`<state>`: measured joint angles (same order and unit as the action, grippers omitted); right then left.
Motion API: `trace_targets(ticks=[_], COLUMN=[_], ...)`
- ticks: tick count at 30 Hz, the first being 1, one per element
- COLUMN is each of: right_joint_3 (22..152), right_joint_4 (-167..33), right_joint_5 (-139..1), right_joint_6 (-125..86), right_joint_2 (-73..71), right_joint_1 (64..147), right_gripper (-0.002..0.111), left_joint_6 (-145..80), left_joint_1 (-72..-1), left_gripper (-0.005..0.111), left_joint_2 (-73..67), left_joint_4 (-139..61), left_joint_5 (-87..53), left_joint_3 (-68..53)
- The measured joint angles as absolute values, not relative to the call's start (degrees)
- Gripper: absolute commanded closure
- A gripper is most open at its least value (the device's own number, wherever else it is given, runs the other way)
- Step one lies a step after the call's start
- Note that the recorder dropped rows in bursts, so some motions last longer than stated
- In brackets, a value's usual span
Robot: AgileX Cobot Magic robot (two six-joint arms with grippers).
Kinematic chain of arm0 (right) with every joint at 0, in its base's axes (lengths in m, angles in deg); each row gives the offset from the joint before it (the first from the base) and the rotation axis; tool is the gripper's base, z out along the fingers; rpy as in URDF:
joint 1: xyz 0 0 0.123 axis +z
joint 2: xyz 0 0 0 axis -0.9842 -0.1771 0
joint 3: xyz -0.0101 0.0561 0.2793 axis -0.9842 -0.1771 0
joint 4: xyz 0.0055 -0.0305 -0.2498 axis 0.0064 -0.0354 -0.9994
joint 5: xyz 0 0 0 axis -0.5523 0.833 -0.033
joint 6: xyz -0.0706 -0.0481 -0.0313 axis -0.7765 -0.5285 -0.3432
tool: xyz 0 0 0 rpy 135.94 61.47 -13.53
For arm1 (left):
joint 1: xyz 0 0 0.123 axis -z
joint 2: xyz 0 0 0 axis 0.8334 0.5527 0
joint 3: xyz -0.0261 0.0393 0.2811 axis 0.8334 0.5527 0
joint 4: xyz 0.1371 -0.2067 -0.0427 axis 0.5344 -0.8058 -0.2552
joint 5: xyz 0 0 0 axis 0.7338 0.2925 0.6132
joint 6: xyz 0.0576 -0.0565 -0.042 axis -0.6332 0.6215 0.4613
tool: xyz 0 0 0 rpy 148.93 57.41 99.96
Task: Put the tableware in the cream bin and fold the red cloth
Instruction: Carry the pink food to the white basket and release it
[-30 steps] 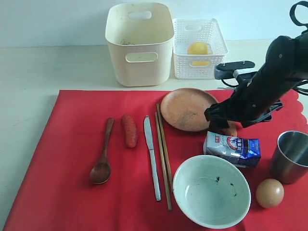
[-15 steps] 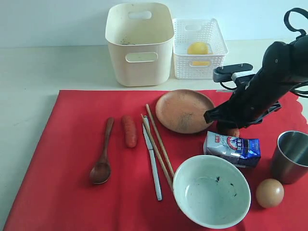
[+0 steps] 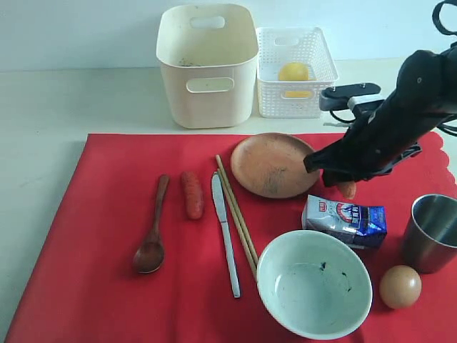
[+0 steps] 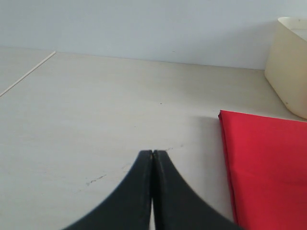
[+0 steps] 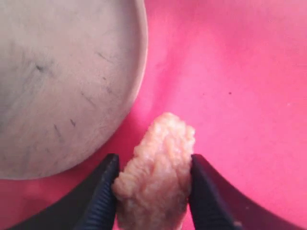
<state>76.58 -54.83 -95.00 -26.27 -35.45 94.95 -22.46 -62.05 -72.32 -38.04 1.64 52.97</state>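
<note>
Tableware waiting, every piece of it, out on the cloth and none of it being handled. Clamping the right gripper (image 5: 153,165) on a lumpy pale-orange food piece (image 5: 156,187), jaws pressing in on both its sides, just right of the brown plate (image 3: 271,163) and its near-right rim. Not managing to tell whether lifting that piece or resting it on the red cloth (image 3: 93,236). Reading this as clearing food out of the way, not tableware work proper. Holding the left gripper (image 4: 152,160) pinched shut on nothing, hovering over bare table (image 4: 96,105) off the cloth's far-left corner.

Working outward from the busy gripper:
- Passing the milk carton (image 3: 346,220) just on the near side, then the pale bowl (image 3: 314,282) nearer again.
- Spotting the steel cup (image 3: 432,232) and the egg (image 3: 400,286) out at the right edge.
- Swinging left of the plate, meeting the wooden chopsticks (image 3: 237,218), the steel knife (image 3: 225,232), a reddish sausage-like item (image 3: 192,194) and the wooden spoon (image 3: 152,236).

Looking past the cloth's far edge to the cream bin (image 3: 207,64), and finding no tableware in the part of it showing. Noting the white lattice basket (image 3: 295,71) just to its right, holding a yellow fruit (image 3: 293,71).

Counting nothing binned so far. Leaving all six tableware pieces to go in, food to be cleared, and the cloth, lying flat and loaded, to be folded last.
</note>
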Motion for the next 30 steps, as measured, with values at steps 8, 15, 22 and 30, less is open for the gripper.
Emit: trace_targets(ticks=[8, 15, 22, 30], right_joint_3=[76.58, 76.58, 76.58, 79.97], right_joint_4=[-54.83, -54.73, -53.11, -52.37], right_joint_5=[-94.01, -87.93, -77.51, -70.09], right_joint_6=[-26.18, -26.04, -26.04, -26.04], right_joint_2=[-28.19, -24.27, -24.01, -25.76], right_joint_1=[94.95, 94.95, 94.95, 94.95], right_gripper=[0.108, 0.108, 0.108, 0.108], left_joint_6=[-22.46, -22.46, -22.46, -22.46], left_joint_1=[-62.05, -62.05, -62.05, -62.05], left_gripper=[0.105, 0.105, 0.105, 0.105], left_joint_2=[-72.32, -72.32, -72.32, -72.32], left_joint_4=[-38.04, -38.04, -38.04, -38.04], left_joint_5=[1.64, 1.64, 1.64, 1.64], left_joint_3=[52.97, 52.97, 52.97, 52.97])
